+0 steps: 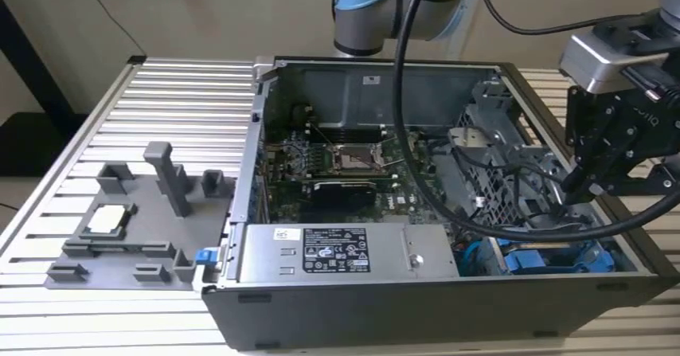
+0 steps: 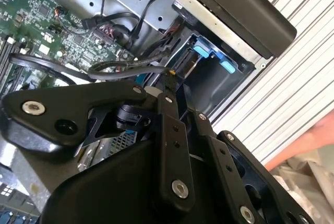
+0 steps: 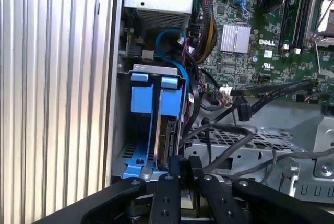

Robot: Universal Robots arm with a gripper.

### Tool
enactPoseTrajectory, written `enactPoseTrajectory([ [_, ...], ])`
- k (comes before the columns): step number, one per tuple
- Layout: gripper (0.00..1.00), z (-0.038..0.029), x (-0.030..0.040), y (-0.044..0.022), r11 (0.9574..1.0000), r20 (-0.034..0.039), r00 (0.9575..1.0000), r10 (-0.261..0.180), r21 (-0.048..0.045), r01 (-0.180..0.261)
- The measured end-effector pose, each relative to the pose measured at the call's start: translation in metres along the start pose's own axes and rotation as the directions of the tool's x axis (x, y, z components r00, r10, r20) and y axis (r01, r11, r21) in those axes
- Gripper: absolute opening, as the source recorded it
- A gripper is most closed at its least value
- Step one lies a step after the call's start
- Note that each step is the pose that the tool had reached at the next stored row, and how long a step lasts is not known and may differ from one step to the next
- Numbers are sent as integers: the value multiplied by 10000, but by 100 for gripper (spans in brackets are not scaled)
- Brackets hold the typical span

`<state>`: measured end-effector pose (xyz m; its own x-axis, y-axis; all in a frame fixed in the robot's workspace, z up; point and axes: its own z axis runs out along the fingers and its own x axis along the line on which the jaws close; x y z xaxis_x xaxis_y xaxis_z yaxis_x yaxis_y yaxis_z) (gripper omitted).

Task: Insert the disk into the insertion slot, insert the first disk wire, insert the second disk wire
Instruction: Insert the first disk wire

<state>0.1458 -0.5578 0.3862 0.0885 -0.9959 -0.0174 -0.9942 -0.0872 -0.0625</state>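
Disk point(image 3: 167, 138) in slot point(image 3: 154, 69), hand point(image 3: 183, 164) close above

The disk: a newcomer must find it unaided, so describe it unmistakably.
Start at the open computer case. In its near corner, to the exterior view's right of the silver power-supply box, sits the disk. Unlike its grey neighbours, it is clipped in a bright blue plastic carrier.

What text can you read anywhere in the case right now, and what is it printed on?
White label on the silver power-supply box: print too small to read.
White sticker on the grey case's back wall: too small to read.
White print on the green circuit board: a maker's logo, left unquoted; the rest too small.
Blue plastic disk carrier: no text visible.
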Motion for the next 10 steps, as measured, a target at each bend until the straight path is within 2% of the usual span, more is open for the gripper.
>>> enactPoseTrajectory([
  [6,19,51,4,-30,9998,-7,9999,165,-68,-165],
  [10,19,73,12,-120,9995,-38,9999,168,-278,-169],
])
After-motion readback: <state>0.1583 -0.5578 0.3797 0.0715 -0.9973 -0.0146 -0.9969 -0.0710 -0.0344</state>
